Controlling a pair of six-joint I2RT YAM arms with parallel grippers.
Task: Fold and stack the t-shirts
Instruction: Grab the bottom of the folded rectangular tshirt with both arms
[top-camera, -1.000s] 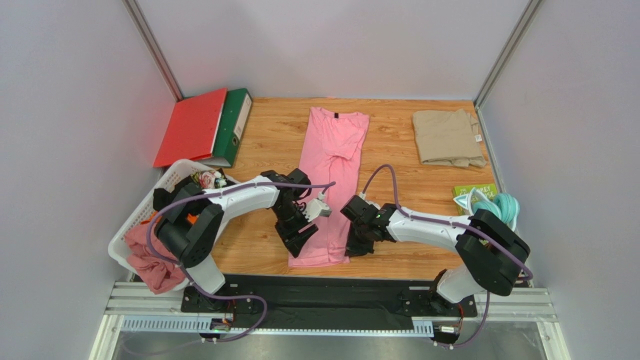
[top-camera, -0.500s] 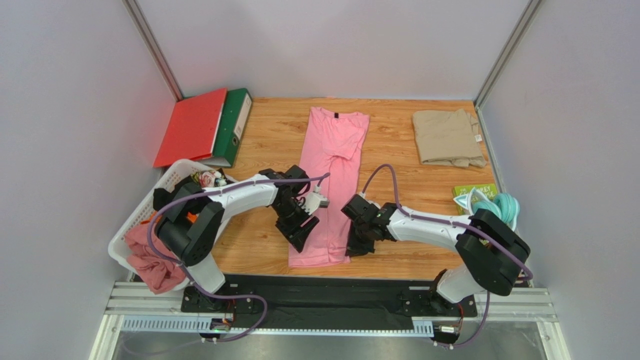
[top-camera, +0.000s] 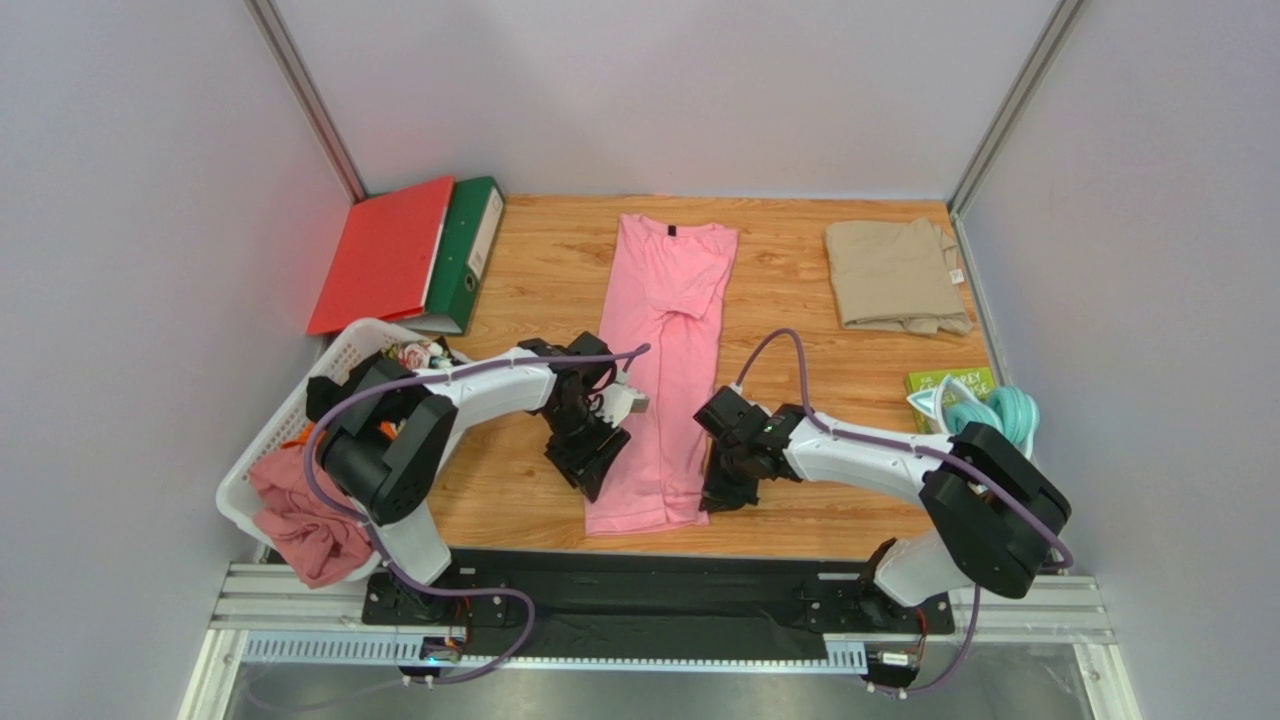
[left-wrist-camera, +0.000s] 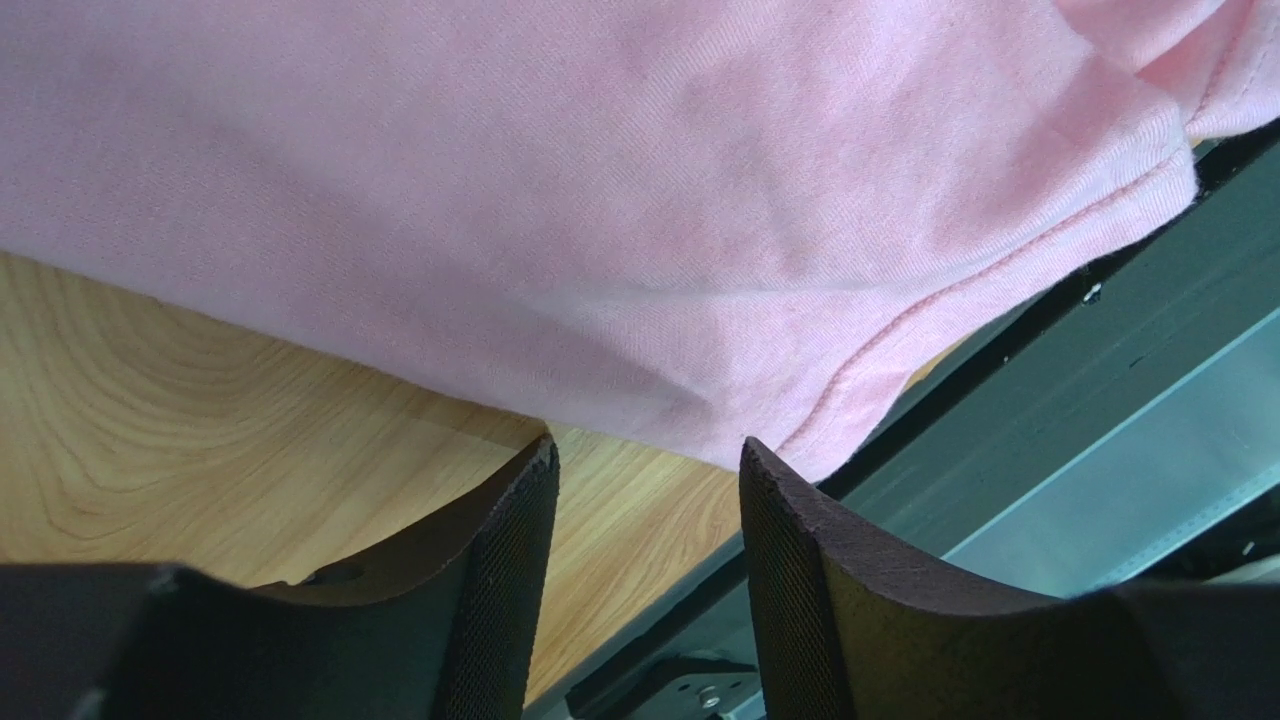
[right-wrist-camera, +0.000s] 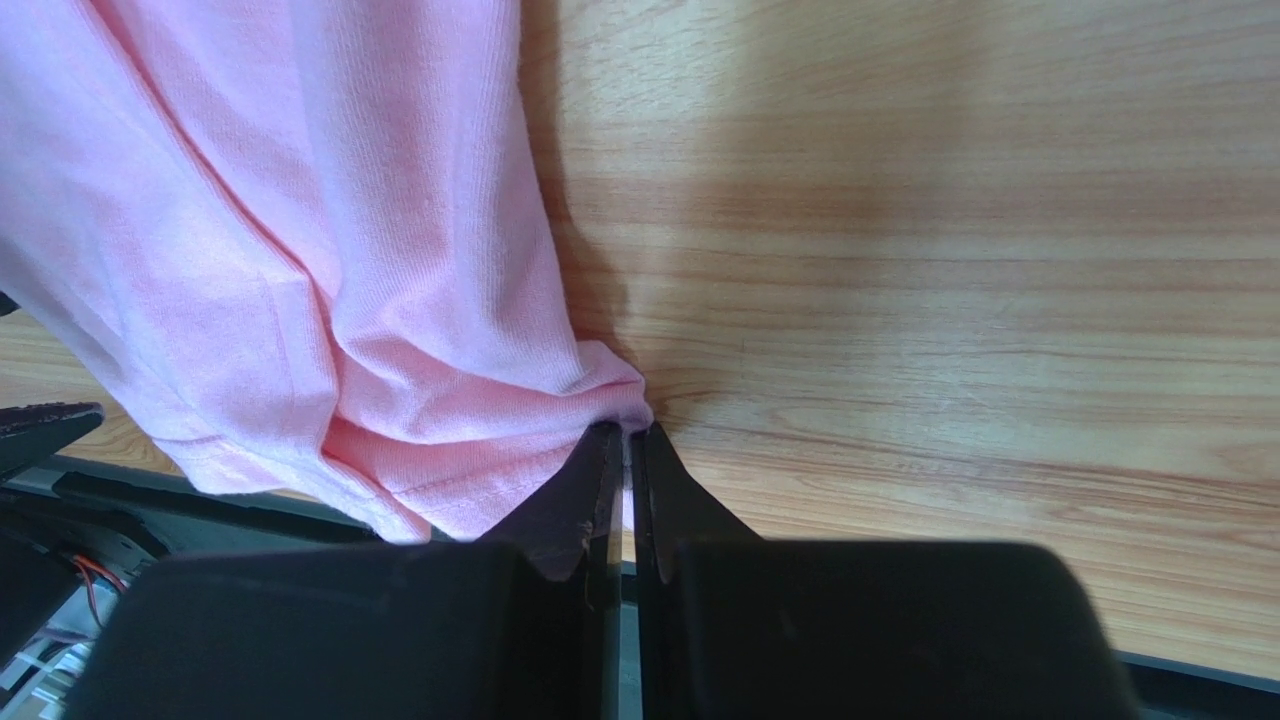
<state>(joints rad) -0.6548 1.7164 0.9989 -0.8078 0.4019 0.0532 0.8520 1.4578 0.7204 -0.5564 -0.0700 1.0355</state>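
The pink t-shirt (top-camera: 669, 323), folded into a long narrow strip with its dark neck label at the far end, lies down the middle of the wooden table (top-camera: 541, 278). My left gripper (top-camera: 591, 450) sits at the strip's left edge near the hem. In the left wrist view its jaws (left-wrist-camera: 643, 458) stand open on bare wood, the pink cloth (left-wrist-camera: 601, 195) just past the fingertips. My right gripper (top-camera: 726, 483) is at the strip's right edge, shut (right-wrist-camera: 625, 435) on a bunched bit of pink cloth (right-wrist-camera: 301, 225). The khaki t-shirt (top-camera: 897, 275) lies folded at the back right.
A red binder (top-camera: 383, 252) and a green binder (top-camera: 469, 248) lie at the back left. A white basket (top-camera: 286, 428) holding a rose cloth (top-camera: 301, 518) stands at the left edge. A teal bundle (top-camera: 995, 408) on a green packet (top-camera: 932, 381) sits at the right. A black rail (top-camera: 661, 578) borders the near edge.
The right arm has shifted a little to the right, drawing the shirt's near end with it. The left gripper has stayed at the left edge and its jaws have narrowed somewhat.
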